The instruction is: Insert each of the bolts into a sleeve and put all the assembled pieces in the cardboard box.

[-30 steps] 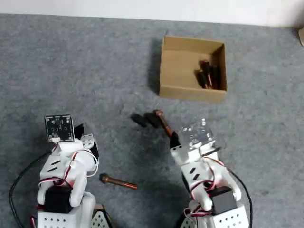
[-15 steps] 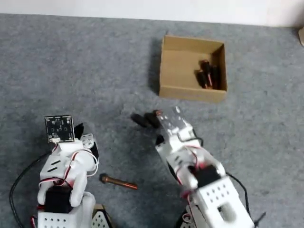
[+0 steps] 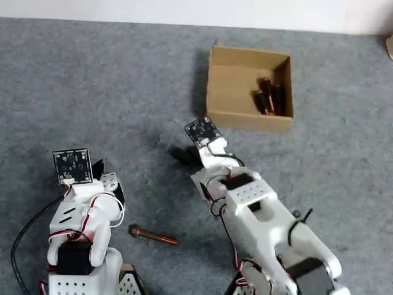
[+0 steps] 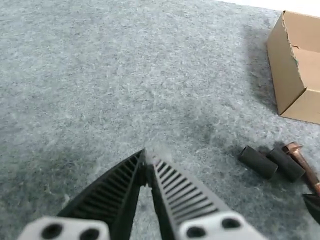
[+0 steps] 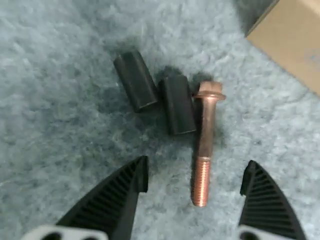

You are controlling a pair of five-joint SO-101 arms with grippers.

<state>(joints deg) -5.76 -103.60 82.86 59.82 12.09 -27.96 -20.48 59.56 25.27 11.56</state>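
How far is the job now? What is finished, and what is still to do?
Done: some assembled pieces lie in the cardboard box; their count is hard to tell. In hand: nothing is gripped; the right gripper hangs open over two loose sleeves and a bolt. To do: that bolt and the second bolt near the shut left gripper each need a sleeve, then go into the box.

Likely a robotics lab bench: grey felt tabletop (image 3: pixel 92 80) carrying two small white arms (image 3: pixel 83 215).
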